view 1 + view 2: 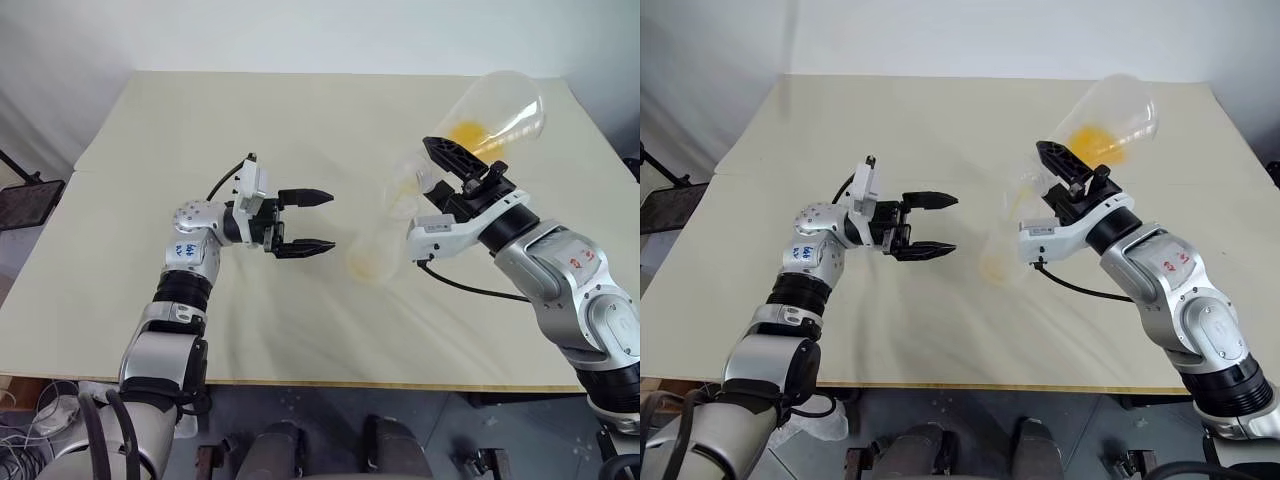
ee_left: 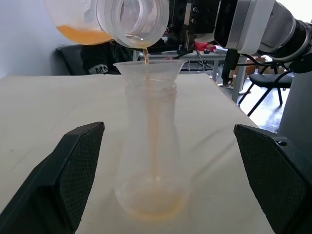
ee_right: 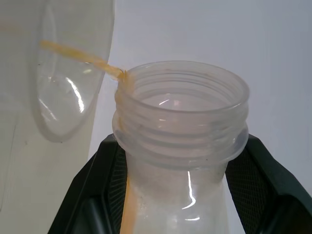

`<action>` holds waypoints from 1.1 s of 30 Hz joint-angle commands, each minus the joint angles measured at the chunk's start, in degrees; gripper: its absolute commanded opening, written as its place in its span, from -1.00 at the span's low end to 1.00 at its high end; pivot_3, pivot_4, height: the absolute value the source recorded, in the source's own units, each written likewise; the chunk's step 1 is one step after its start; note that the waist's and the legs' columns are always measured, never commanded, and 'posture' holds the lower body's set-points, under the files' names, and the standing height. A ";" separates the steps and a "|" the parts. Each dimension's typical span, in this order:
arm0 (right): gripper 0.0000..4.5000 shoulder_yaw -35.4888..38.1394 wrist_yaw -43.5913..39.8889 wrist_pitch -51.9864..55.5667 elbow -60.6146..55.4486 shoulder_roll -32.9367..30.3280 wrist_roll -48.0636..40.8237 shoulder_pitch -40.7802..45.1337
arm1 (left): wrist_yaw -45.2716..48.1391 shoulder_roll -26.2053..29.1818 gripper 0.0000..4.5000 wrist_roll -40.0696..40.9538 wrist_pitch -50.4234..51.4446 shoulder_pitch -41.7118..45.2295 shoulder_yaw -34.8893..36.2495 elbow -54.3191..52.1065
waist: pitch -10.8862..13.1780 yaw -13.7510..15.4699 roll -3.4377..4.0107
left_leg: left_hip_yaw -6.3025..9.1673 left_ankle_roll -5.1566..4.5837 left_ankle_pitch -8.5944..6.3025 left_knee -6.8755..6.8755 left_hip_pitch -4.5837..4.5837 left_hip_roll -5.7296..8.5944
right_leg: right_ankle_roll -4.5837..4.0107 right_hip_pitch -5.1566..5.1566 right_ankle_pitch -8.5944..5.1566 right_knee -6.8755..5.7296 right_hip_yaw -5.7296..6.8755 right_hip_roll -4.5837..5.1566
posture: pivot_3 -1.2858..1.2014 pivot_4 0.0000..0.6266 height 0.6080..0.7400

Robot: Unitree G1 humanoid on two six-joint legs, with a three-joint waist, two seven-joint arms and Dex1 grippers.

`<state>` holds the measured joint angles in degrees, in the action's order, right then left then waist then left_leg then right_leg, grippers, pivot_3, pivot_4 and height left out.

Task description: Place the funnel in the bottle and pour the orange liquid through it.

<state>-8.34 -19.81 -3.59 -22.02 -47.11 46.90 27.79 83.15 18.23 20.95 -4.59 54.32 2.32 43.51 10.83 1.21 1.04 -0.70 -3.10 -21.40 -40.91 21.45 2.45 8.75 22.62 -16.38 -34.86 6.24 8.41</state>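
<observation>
While left pincer (image 1: 316,220) is hanging wide at centre frame, right pincer (image 1: 452,170) is clamping tilted flask (image 1: 490,115), streaming orange liquid (image 2: 80,34) into funnel (image 2: 148,70) atop bottle (image 2: 151,161).

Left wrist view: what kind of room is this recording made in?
Probably a lab or workshop. A plain cream table holds the bottle with the funnel; behind it stand a black chair and metal-legged benches with cluttered gear.

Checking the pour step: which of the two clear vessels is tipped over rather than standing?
The larger wide-mouthed flask, clamped at its neck in the right tool, is tipped; the smaller bottle stands upright on the table with the funnel seated.
</observation>
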 commanded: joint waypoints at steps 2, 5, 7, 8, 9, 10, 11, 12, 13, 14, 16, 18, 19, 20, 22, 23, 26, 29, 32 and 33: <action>0.08 3.11 1.11 -0.89 -0.83 -0.05 0.70 0.20 | 0.02 -0.25 1.00 1.20 0.31 -0.29 0.92 -2.21 | 0.00 0.02 0.00 | 0.00 0.00 0.00 0.00 0.00 0.00 | 0.00 0.00 0.00 0.00 0.00 0.00 | 0.03 -0.52 1.00; 0.08 3.29 1.13 -1.30 -0.59 -0.27 0.79 0.22 | 0.00 -0.29 1.00 1.17 0.31 -0.46 0.93 -2.26 | 0.00 0.02 0.00 | 0.00 0.00 0.00 0.00 0.00 0.00 | 0.00 0.00 0.00 0.00 0.00 0.00 | 0.03 -0.52 1.00; 0.08 3.45 1.13 -1.66 -0.40 -0.45 0.84 0.16 | 0.01 -0.28 1.00 1.16 0.32 -0.46 0.94 -2.21 | 0.00 0.00 0.00 | 0.00 0.00 0.00 0.00 0.00 0.00 | 0.00 0.00 0.00 0.00 0.00 0.00 | 0.03 -0.52 1.00; 0.08 3.55 1.09 -1.78 -0.28 -0.44 0.83 0.15 | -0.02 -0.28 1.00 1.14 0.33 -0.44 0.94 -2.17 | 0.00 0.00 0.00 | 0.00 0.00 0.00 0.00 0.00 0.00 | 0.00 0.00 0.00 0.00 0.00 0.00 | 0.03 -0.52 1.00; 0.08 3.62 1.01 -1.89 -0.14 -0.47 0.87 0.11 | -0.05 -0.32 1.00 1.12 0.31 -0.42 0.93 -2.15 | 0.00 0.01 0.00 | 0.00 0.00 0.00 0.00 0.00 0.00 | 0.00 0.00 0.00 0.00 0.00 0.00 | 0.03 -0.52 1.00; 0.08 3.63 0.97 -2.04 0.02 -0.54 1.00 0.11 | -0.05 -0.34 1.00 1.12 0.36 -0.43 0.90 -2.18 | 0.00 0.02 0.00 | 0.00 0.00 0.00 0.00 0.00 0.00 | 0.00 0.00 0.00 0.00 0.00 0.00 | 0.03 -0.52 1.00; 0.08 3.64 0.95 -2.15 0.15 -0.54 1.10 0.11 | -0.02 -0.35 1.00 1.12 0.39 -0.43 0.88 -2.20 | 0.00 0.03 0.00 | 0.00 0.00 0.00 0.00 0.00 0.00 | 0.00 0.00 0.00 0.00 0.00 0.00 | 0.03 -0.52 1.00; 0.08 3.68 0.96 -2.29 0.27 -0.56 1.18 0.08 | -0.03 -0.38 1.00 1.13 0.43 -0.43 0.87 -2.23 | 0.00 0.03 0.00 | 0.00 0.00 0.00 0.00 0.00 0.00 | 0.00 0.00 0.00 0.00 0.00 0.00 | 0.03 -0.52 1.00; 0.08 3.64 0.94 -2.46 0.39 -0.60 1.34 0.12 | 0.00 -0.38 1.00 1.17 0.52 -0.43 0.88 -2.24 | 0.00 0.02 0.00 | 0.00 0.00 0.00 0.00 0.00 0.00 | 0.00 0.00 0.00 0.00 0.00 0.00 | 0.03 -0.52 1.00; 0.08 3.70 0.92 -2.59 0.48 -0.63 1.40 0.11 | 0.00 -0.39 1.00 1.20 0.61 -0.43 0.88 -2.30 | 0.00 0.00 0.00 | 0.00 0.00 0.00 0.00 0.00 0.00 | 0.00 0.00 0.00 0.00 0.00 0.00 | 0.03 -0.52 1.00; 0.08 3.87 0.88 -2.98 0.69 -0.71 1.58 0.09 | 0.05 -0.38 1.00 1.23 0.77 -0.43 0.88 -2.36 | 0.00 -0.01 0.00 | 0.00 0.00 0.00 0.00 0.00 0.00 | 0.00 0.00 0.00 0.00 0.00 0.00 | 0.03 -0.52 1.00; 0.08 4.03 0.80 -3.42 0.94 -0.82 1.78 0.08 | 0.11 -0.34 1.00 1.24 0.95 -0.45 0.90 -2.42 | 0.00 -0.01 0.00 | 0.00 0.00 0.00 0.00 0.00 0.00 | 0.00 0.00 0.00 0.00 0.00 0.00 | 0.03 -0.52 1.00; 0.08 4.07 0.76 -3.59 1.08 -0.89 1.88 0.12 | 0.17 -0.31 1.00 1.25 1.03 -0.47 0.90 -2.44 | 0.00 0.00 0.00 | 0.00 0.00 0.00 0.00 0.00 0.00 | 0.00 0.00 0.00 0.00 0.00 0.00 | 0.03 -0.52 1.00; 0.08 4.08 0.72 -3.73 1.18 -0.92 1.96 0.17 | 0.18 -0.29 1.00 1.24 1.07 -0.47 0.89 -2.45 | 0.00 0.01 0.00 | 0.00 0.00 0.00 0.00 0.00 0.00 | 0.00 0.00 0.00 0.00 0.00 0.00 | 0.03 -0.52 1.00; 0.08 4.20 0.69 -4.04 1.34 -0.97 2.08 0.23 | 0.13 -0.33 1.00 1.19 1.09 -0.46 0.86 -2.47 | 0.00 0.01 0.00 | 0.00 0.00 0.00 0.00 0.00 0.00 | 0.00 0.00 0.00 0.00 0.00 0.00 | 0.03 -0.52 1.00; 0.08 4.26 0.67 -4.19 1.38 -0.96 2.14 0.23 | 0.12 -0.35 1.00 1.18 1.08 -0.46 0.85 -2.48 | 0.00 0.00 0.00 | 0.00 0.00 0.00 0.00 0.00 0.00 | 0.00 0.00 0.00 0.00 0.00 0.00 | 0.03 -0.52 1.00; 0.08 4.30 0.63 -4.68 1.55 -1.04 2.28 0.28 | 0.13 -0.43 1.00 1.24 1.05 -0.45 0.89 -2.48 | 0.00 0.01 0.00 | 0.00 0.00 0.00 0.00 0.00 0.00 | 0.00 0.00 0.00 0.00 0.00 0.00 | 0.03 -0.52 1.00; 0.08 4.24 0.56 -5.23 1.91 -1.24 2.48 0.60 | 0.12 -0.41 1.00 1.19 0.97 -0.39 0.91 -2.30 | 0.00 -0.01 0.00 | 0.00 0.00 0.00 0.00 0.00 0.00 | 0.00 0.00 0.00 0.00 0.00 0.00 | 0.03 -0.52 1.00; 0.08 4.30 0.51 -5.63 2.10 -1.14 2.63 0.72 | 0.12 -0.45 1.00 1.26 0.94 -0.33 0.97 -2.27 | 0.00 0.00 0.00 | 0.00 0.00 0.00 0.00 0.00 0.00 | 0.00 0.00 0.00 0.00 0.00 0.00 | 0.03 -0.52 1.00; 0.08 4.30 0.49 -5.73 2.17 -1.08 2.66 0.78 | 0.14 -0.44 1.00 1.28 0.92 -0.31 1.00 -2.25 | 0.00 0.00 0.00 | 0.00 0.00 0.00 0.00 0.00 0.00 | 0.00 0.00 0.00 -0.01 0.00 0.00 | 0.03 -0.52 1.00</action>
<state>-6.39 -19.86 -8.90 -18.34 -47.16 49.13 27.79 83.14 18.00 20.95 -3.64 54.07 2.32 43.16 10.83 1.21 1.04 -0.69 -3.10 -21.40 -40.92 21.45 2.45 8.75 22.62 -16.38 -34.87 6.24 8.41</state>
